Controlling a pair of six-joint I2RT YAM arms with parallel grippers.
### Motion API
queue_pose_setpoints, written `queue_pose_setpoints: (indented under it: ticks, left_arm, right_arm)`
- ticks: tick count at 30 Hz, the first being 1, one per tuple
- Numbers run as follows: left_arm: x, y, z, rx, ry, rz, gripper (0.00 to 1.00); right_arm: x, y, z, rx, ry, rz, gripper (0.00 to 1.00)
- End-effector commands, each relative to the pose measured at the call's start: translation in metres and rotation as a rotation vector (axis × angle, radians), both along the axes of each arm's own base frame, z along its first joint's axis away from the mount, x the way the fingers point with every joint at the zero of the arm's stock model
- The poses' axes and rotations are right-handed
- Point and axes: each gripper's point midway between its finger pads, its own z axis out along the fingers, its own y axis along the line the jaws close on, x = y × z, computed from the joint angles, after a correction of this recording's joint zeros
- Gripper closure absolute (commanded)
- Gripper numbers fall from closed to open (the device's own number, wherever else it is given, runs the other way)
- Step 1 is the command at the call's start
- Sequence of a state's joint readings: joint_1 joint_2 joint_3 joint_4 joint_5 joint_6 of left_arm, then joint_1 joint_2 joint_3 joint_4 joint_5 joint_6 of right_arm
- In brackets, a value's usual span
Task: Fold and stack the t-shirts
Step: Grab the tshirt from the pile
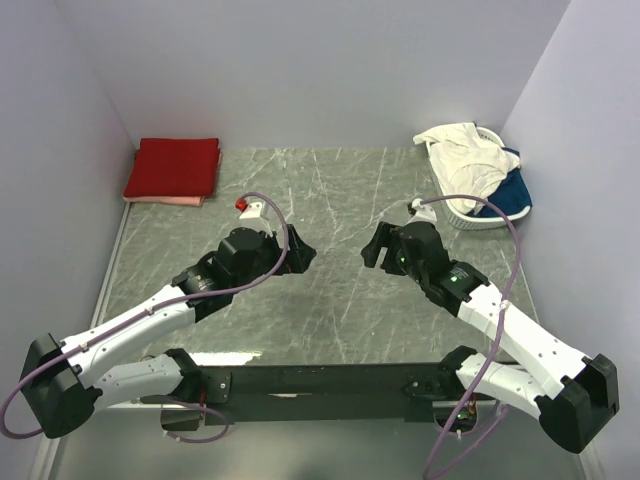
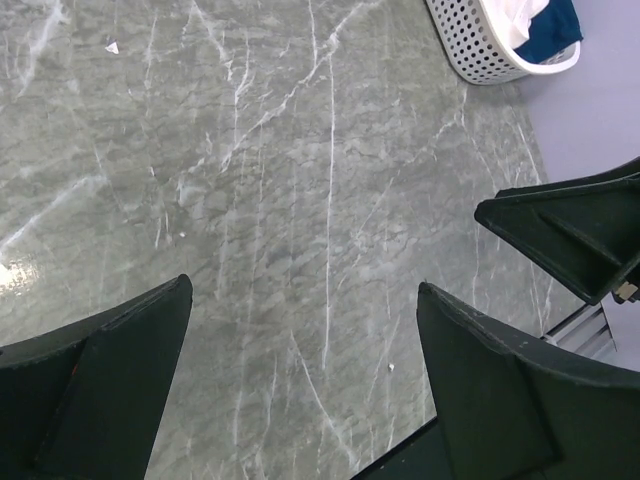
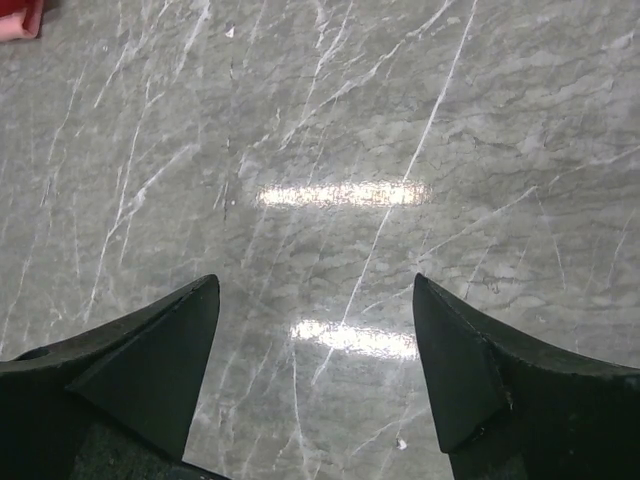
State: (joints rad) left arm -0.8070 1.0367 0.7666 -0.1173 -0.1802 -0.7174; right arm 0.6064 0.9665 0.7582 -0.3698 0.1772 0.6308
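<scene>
A folded red t-shirt [image 1: 172, 166] lies at the table's back left corner on top of a pale pink t-shirt [image 1: 166, 200], of which only an edge shows. The stack's corner [image 3: 16, 14] also shows in the right wrist view. A cream t-shirt [image 1: 462, 156] is bunched in the white basket [image 1: 478, 218] at the back right. My left gripper [image 1: 303, 250] [image 2: 305, 290] and right gripper [image 1: 370, 248] [image 3: 315, 285] hover over the middle of the table, facing each other a short gap apart. Both are open with nothing between the fingers.
Dark blue cloth [image 1: 513, 190] [image 2: 556, 26] lies in the basket [image 2: 478, 52] under the cream shirt. The green marble table [image 1: 330, 185] has walls on three sides. A finger of the right gripper [image 2: 570, 232] shows in the left wrist view.
</scene>
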Motion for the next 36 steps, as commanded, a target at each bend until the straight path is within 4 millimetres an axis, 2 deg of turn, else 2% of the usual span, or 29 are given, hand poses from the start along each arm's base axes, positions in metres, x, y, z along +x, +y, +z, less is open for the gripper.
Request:
queue_pose_setpoints:
  ticks: [1,7,12,13,15,16,18,19,20,21,23,24,25,26,27,28,31,32,36]
  left_arm:
    - [-0.002,-0.006,0.016,-0.031,-0.029,-0.028,0.01]
    - [-0.007,-0.004,0.024,-0.022,-0.032,-0.053,0.01]
    - [-0.013,0.000,0.040,-0.023,-0.056,-0.070,0.01]
    - [-0.014,0.002,0.041,-0.020,-0.056,-0.073,0.01]
    - [-0.018,0.003,0.048,-0.030,-0.065,-0.080,0.01]
    - [-0.018,0.003,0.050,-0.032,-0.065,-0.083,0.01]
    - [-0.021,0.006,0.053,-0.031,-0.068,-0.087,0.00]
    - [-0.022,0.006,0.054,-0.029,-0.068,-0.089,0.01]
    - [-0.023,0.008,0.054,-0.026,-0.066,-0.087,0.01]
    - [-0.023,0.010,0.056,-0.027,-0.070,-0.079,0.00]
    - [-0.025,0.011,0.058,-0.028,-0.072,-0.084,0.01]
    - [-0.026,0.013,0.058,-0.025,-0.071,-0.080,0.01]
    - [-0.026,0.014,0.059,-0.027,-0.073,-0.080,0.01]
    - [-0.027,0.015,0.059,-0.025,-0.073,-0.076,0.01]
    - [-0.028,0.016,0.060,-0.027,-0.077,-0.079,0.01]
    - [-0.028,0.016,0.060,-0.024,-0.078,-0.077,0.01]
    - [-0.028,0.018,0.062,-0.020,-0.082,-0.079,0.01]
    - [-0.028,0.018,0.063,-0.020,-0.084,-0.078,0.01]
    - [-0.027,0.017,0.065,-0.007,-0.088,-0.086,0.01]
  right_arm:
    - [0.004,-0.005,0.011,0.005,-0.042,-0.033,0.16]
    - [0.009,-0.011,0.018,-0.024,-0.056,-0.064,0.16]
    - [0.024,-0.010,0.031,-0.050,-0.074,-0.077,0.16]
    - [0.032,-0.014,0.041,-0.056,-0.093,-0.102,0.16]
    - [0.046,-0.022,0.038,-0.098,-0.072,-0.129,0.16]
    - [0.057,-0.026,0.050,-0.088,-0.083,-0.146,0.16]
    - [0.082,-0.049,0.045,-0.083,-0.038,-0.194,0.16]
    - [0.094,-0.056,0.058,-0.067,-0.054,-0.216,0.17]
    - [0.111,-0.080,0.051,-0.082,-0.029,-0.282,0.17]
    - [0.120,-0.090,0.054,-0.087,-0.028,-0.310,0.17]
    - [0.144,-0.113,0.061,-0.090,-0.027,-0.376,0.17]
    - [0.152,-0.142,0.062,-0.098,-0.015,-0.456,0.17]
    - [0.162,-0.155,0.075,-0.093,-0.039,-0.492,0.17]
    - [0.172,-0.168,0.065,-0.103,-0.015,-0.526,0.17]
    - [0.178,-0.195,0.064,-0.095,-0.003,-0.586,0.17]
    - [0.190,-0.204,0.061,-0.090,0.010,-0.601,0.18]
    - [0.205,-0.242,0.059,-0.080,0.022,-0.680,0.18]
    - [0.211,-0.249,0.045,-0.080,0.054,-0.691,0.19]
    - [0.225,-0.274,0.023,-0.096,0.103,-0.735,0.19]
